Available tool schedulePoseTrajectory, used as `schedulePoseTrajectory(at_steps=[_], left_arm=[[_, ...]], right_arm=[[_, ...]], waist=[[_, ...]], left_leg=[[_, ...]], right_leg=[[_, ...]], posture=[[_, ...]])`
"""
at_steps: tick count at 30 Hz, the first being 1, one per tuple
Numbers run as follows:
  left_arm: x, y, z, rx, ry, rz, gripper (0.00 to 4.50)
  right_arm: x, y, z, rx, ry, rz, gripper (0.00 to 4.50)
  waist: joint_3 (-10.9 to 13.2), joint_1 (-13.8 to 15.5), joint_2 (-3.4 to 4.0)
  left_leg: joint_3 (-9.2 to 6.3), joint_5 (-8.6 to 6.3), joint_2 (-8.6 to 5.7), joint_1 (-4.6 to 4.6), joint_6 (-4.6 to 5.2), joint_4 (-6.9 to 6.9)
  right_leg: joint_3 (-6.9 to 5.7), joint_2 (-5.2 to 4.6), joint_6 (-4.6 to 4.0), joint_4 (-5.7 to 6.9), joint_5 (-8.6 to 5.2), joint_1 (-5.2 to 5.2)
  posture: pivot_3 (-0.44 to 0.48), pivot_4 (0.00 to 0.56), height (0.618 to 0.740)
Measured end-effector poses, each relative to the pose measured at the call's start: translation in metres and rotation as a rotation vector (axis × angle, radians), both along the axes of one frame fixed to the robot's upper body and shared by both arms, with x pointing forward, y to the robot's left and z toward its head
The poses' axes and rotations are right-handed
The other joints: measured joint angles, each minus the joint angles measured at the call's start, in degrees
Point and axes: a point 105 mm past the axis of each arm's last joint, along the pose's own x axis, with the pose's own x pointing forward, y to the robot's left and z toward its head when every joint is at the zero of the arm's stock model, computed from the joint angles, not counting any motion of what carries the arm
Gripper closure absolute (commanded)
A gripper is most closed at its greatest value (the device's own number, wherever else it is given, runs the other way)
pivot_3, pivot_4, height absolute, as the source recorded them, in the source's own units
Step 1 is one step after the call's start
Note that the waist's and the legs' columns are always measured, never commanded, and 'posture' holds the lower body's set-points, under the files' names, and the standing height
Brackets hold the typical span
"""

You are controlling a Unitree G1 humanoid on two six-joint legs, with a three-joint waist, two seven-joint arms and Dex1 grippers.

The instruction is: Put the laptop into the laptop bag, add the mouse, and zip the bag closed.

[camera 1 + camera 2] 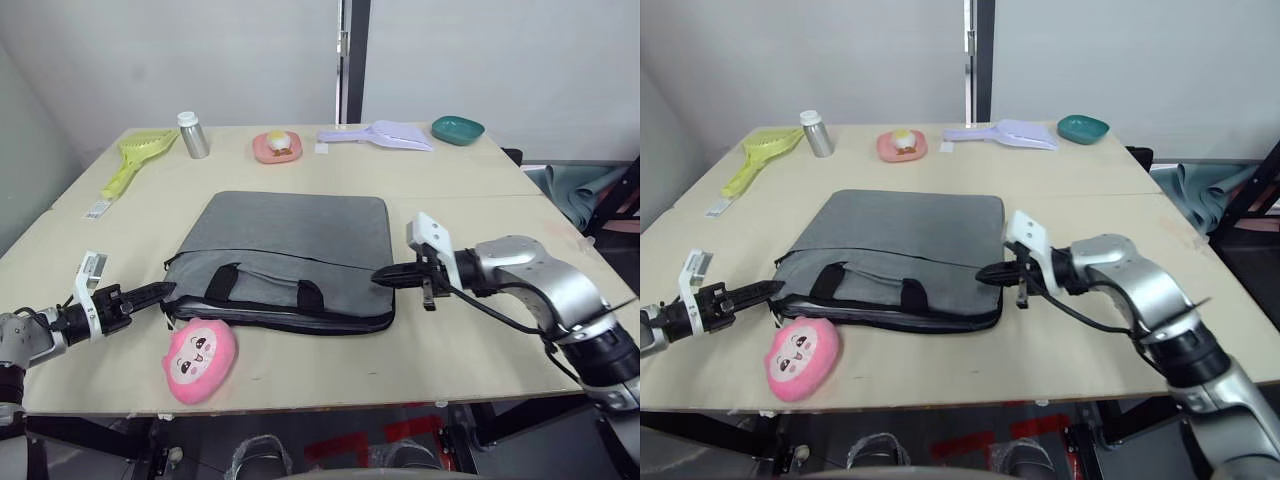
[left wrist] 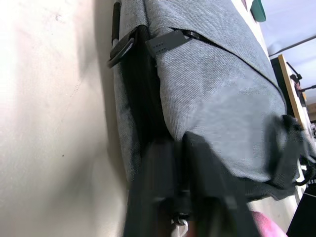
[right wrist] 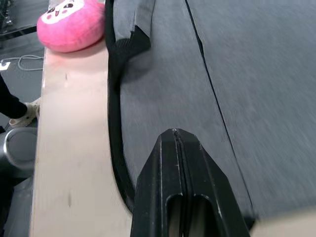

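The grey laptop bag [image 1: 290,240] lies flat in the middle of the table, its two black handles [image 1: 265,285] towards me. My left gripper [image 1: 166,291] is shut, and its tips touch the bag's front left corner, below a grey zipper tab [image 2: 165,42]. My right gripper [image 1: 380,274] is also shut. It is moving above the bag's front right corner, next to a thin black zipper line [image 3: 210,84]. The laptop and the mouse are out of view.
A pink plush toy [image 1: 200,360] lies by the table's front edge, just in front of the bag's left end. Along the far edge stand a yellow-green scoop [image 1: 135,155], a silver bottle [image 1: 193,135], a pink dish [image 1: 277,146], a lavender scoop [image 1: 385,133] and a teal bowl [image 1: 458,128].
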Motion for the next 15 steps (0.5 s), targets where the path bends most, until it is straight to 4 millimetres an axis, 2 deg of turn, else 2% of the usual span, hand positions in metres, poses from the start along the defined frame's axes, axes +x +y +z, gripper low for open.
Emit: schedulePoseTrajectory(at_steps=[2, 5, 11, 15], left_arm=[[0.003, -0.001, 0.004, -0.004, -0.013, 0.001, 2.08], [0.005, 0.003, 0.012, -0.004, -0.040, 0.013, 1.01], [-0.013, 0.027, 0.037, 0.054, -0.092, 0.014, 1.01], [-0.030, 0.037, 0.066, 0.146, -0.170, -0.059, 1.01]], right_arm=[[0.003, 0.009, -0.004, -0.005, 0.000, 0.021, 4.50], [0.007, 0.012, -0.004, -0.003, 0.002, 0.025, 4.50], [0.011, 0.019, -0.002, 0.006, -0.005, 0.049, 4.50], [0.015, 0.023, -0.002, 0.016, -0.009, 0.059, 4.50]], waist=[[0.0, 0.3, -0.02], [0.0, 0.5, -0.03], [0.1, 0.0, -0.22], [0.2, -0.2, -0.29]], left_leg=[[-0.02, 0.00, 0.00, -0.04, 0.00, 0.03], [-0.01, 0.00, -0.01, -0.08, 0.00, 0.04], [-0.09, 0.00, 0.03, -0.22, -0.02, 0.01], [-0.16, -0.01, 0.03, -0.26, -0.02, 0.01]], right_leg=[[-0.03, 0.00, 0.00, 0.02, 0.00, -0.01], [-0.02, 0.00, -0.01, -0.02, 0.00, -0.02], [-0.13, 0.02, -0.02, -0.06, -0.01, -0.12], [-0.20, 0.00, -0.03, -0.08, -0.01, -0.13]], posture=[[0.000, 0.150, 0.740], [0.000, 0.150, 0.740], [0.000, 0.150, 0.740], [0.000, 0.150, 0.740]])
